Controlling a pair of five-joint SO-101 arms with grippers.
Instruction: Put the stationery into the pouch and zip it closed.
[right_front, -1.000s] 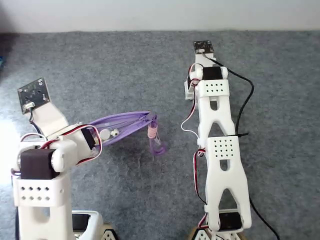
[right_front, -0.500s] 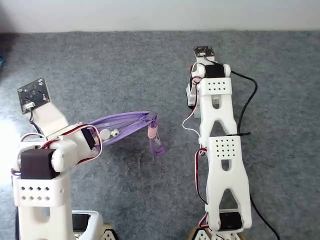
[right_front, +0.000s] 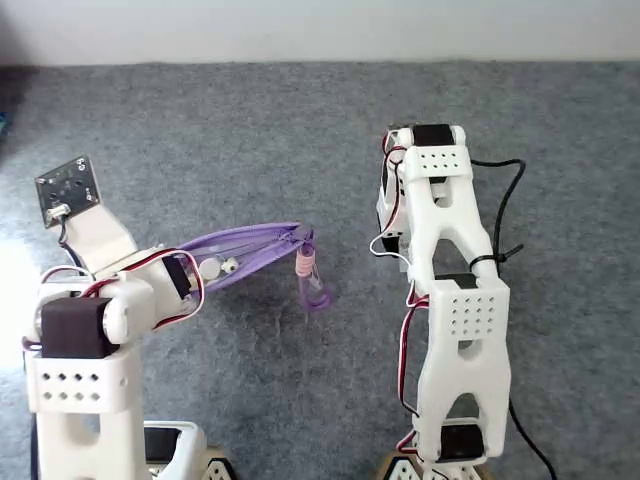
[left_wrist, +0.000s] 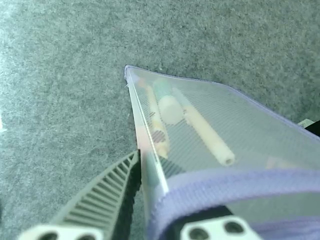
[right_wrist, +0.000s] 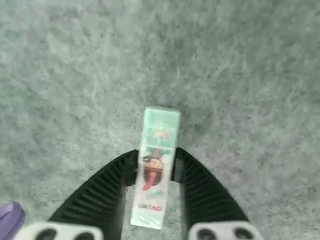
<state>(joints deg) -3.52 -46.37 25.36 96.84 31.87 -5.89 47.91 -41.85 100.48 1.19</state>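
A purple mesh pouch (right_front: 245, 245) is held off the grey carpet by my left gripper (right_front: 195, 270), which is shut on its edge. In the left wrist view the pouch (left_wrist: 240, 125) holds a cream pen (left_wrist: 207, 135), a pencil (left_wrist: 157, 127) and a round white eraser (left_wrist: 169, 109), with my left gripper (left_wrist: 150, 175) clamped on the purple rim. A small pink piece (right_front: 304, 264) and a clear purple loop (right_front: 318, 298) hang at the pouch's far end. My right gripper (right_wrist: 155, 160) is shut on a small green-and-white printed packet (right_wrist: 161, 127) above the carpet. The right arm (right_front: 440, 200) stands right of the pouch.
Grey carpet (right_front: 220, 130) covers the whole table, with open floor beyond and to both sides of the arms. A black cable (right_front: 510, 200) loops beside the right arm. A white wall runs along the far edge.
The right arm has drawn back toward its base, folding at the elbow. The left arm and the pouch have stayed put.
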